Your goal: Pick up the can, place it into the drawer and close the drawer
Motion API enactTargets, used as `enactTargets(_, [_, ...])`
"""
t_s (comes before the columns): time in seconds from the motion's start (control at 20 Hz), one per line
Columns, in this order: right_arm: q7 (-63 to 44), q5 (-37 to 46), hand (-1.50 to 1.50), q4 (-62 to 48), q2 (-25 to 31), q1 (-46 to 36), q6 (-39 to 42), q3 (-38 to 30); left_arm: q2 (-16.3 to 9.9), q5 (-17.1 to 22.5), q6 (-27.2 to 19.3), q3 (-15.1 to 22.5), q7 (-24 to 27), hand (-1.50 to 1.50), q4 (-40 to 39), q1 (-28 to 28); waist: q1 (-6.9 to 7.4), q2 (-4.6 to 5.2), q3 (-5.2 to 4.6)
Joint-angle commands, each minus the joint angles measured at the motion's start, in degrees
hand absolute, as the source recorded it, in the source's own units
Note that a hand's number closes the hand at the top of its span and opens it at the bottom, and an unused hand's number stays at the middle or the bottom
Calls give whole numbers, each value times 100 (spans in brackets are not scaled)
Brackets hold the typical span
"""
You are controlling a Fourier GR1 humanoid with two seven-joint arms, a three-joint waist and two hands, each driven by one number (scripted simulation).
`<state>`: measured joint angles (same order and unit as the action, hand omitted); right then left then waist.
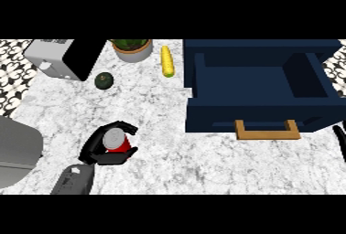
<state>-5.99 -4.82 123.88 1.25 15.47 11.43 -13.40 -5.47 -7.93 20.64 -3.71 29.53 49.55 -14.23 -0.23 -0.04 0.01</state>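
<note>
Red-sided with a grey lid, the can (116,140) stands on the marble tabletop (169,151) at lower left of the frame. The left hand (101,147) surrounds it: black fingers (121,125) curl over the upper side of the can, the thumb appears to close in from below, and the lid shows between them. The navy drawer (260,98) stands pulled open at upper right, its wooden handle (267,130) facing the lower edge, well apart from the can. At the right edge, mid-height, a dark sliver, probably the right hand (340,141), shows; its finger state cannot be told.
</note>
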Motion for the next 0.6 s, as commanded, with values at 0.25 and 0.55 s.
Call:
enactTargets(0.25, [-344, -219, -150, 527, -99, 185, 41, -152, 371, 312, 275, 298, -657, 150, 949, 422, 10, -5, -1])
enactTargets(0.55, [306, -196, -150, -136, 51, 222, 264, -385, 533, 693, -753, -440, -1060, 150, 1428, 276, 51, -15, 9])
